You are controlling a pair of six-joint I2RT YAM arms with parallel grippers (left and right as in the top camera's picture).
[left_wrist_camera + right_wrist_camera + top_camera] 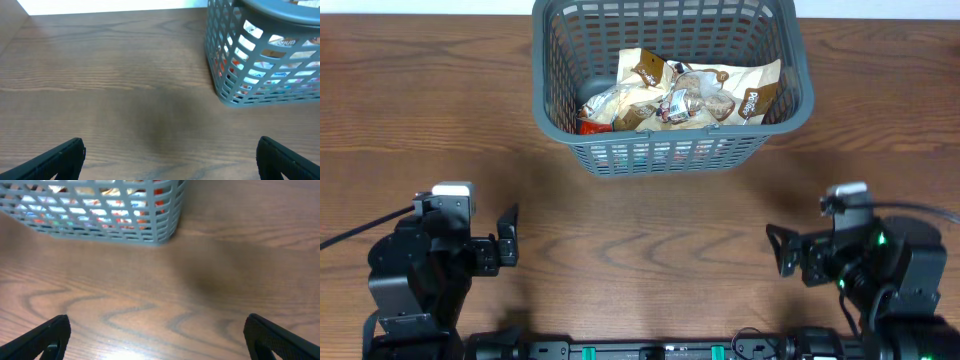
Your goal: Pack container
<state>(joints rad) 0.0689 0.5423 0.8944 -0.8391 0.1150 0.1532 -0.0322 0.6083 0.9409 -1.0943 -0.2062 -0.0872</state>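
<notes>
Far centre | container (660,152) upright, mouth up | long axis unclear, cropped

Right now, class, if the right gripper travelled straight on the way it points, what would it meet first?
Probably the bare wooden table, dead ahead of the right gripper; the near corner of the grey lattice basket lies off to the left, though depth is unclear.
</notes>
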